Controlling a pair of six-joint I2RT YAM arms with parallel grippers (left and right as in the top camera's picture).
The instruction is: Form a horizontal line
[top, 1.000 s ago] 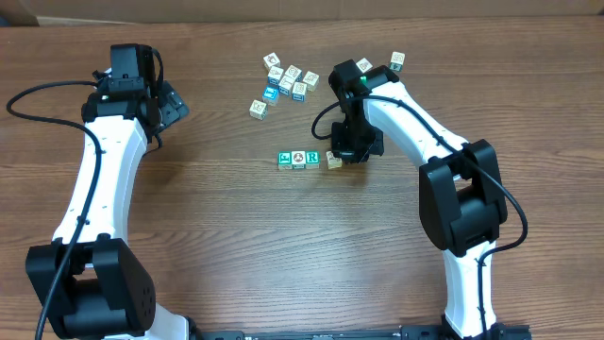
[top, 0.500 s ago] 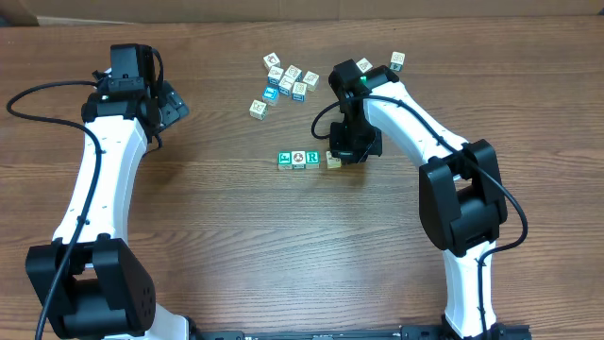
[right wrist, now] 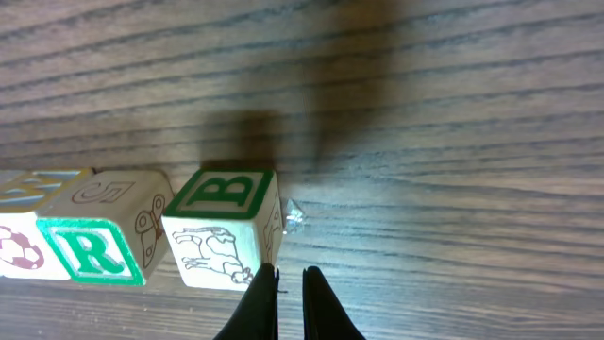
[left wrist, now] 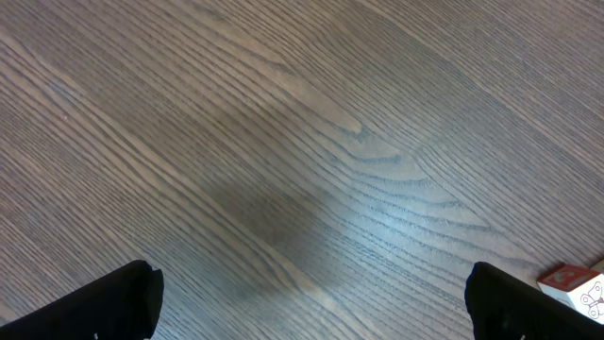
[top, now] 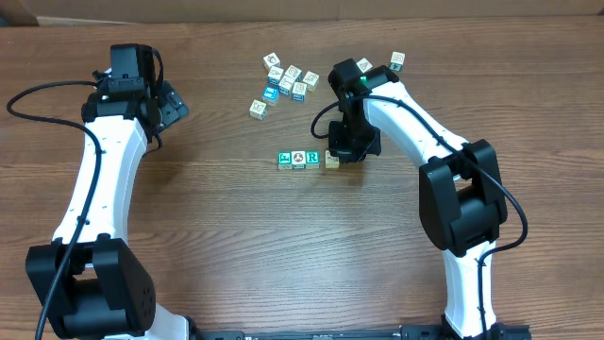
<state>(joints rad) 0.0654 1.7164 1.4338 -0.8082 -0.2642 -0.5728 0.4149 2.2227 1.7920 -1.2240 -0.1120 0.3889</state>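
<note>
right gripper: fingers pressed almost together, only a thin slit between them, nothing in it. tips sit low over the table, just off the near corner of the b block; contact cannot be confirmed. from overhead the gripper body covers part of that block's far side.

b block: upright, animal drawing face up, the letter on its side. it stands at the right end of the row, just beside the r block; a small gap separates the two. beyond the r block two more green blocks complete the row, which runs left to right near mid-table, four blocks in all, roughly level.

loose blocks: a cluster lies well apart, toward the far edge, with one stray nearer the row and two by the right arm's wrist.

left gripper: fingers spread wide, one tip in each lower corner of its view, holding nothing, over bare wood far left of the row. a block corner shows at its view's right edge.
</note>
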